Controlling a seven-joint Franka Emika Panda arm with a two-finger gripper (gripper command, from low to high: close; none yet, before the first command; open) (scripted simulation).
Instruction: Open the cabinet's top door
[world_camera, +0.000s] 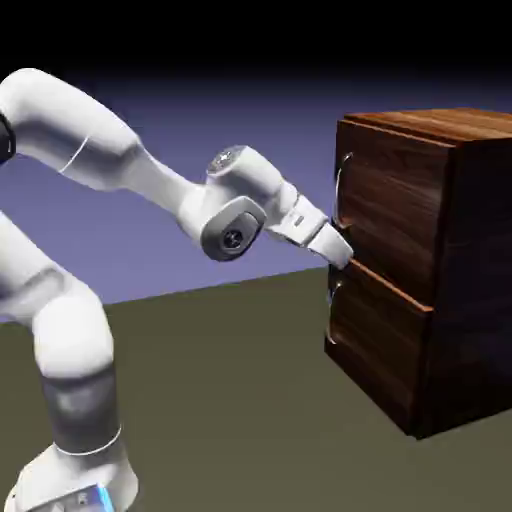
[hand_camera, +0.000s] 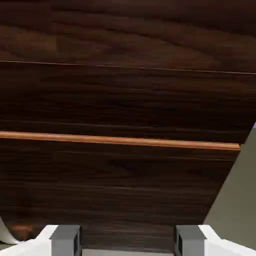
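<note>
Grey fingertips (hand_camera: 66, 239) of our hand (world_camera: 340, 250) stand apart, empty, against the cabinet (world_camera: 420, 270) on the floor at the right, near the seam below the top door (world_camera: 385, 205), so we risk missing its handle (world_camera: 341, 180) above or catching the lower panel (world_camera: 375, 335).

Glossy white rounded robot arm (world_camera: 100, 160), bulbous segments, grey circular joint cap at four o'clock of its wrist, blue-lit base, small square grey fingertips (hand_camera: 66, 239)
</note>
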